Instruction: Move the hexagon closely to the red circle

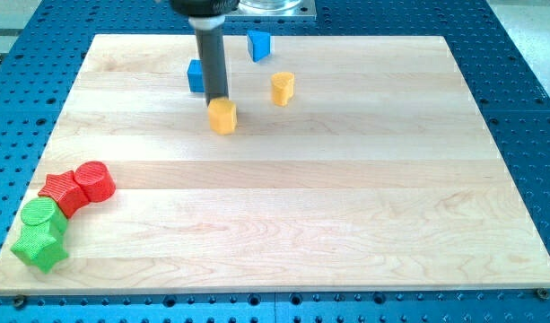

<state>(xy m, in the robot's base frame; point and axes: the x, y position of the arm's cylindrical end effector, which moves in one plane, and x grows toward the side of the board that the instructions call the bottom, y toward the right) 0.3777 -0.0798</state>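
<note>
The yellow hexagon [222, 117] sits near the middle of the board's top edge, just toward the view's bottom from my tip [218, 99], which touches or nearly touches its upper face. The red circle [95, 180] lies well apart, toward the bottom-left corner, so the push must run down and left (my tip looks better placed for straight down). The block is small, yellow, flat-topped. There is no claw: the rod grasps nothing. A yellow block [283, 88] and blue blocks [259, 45] stand near.
</note>
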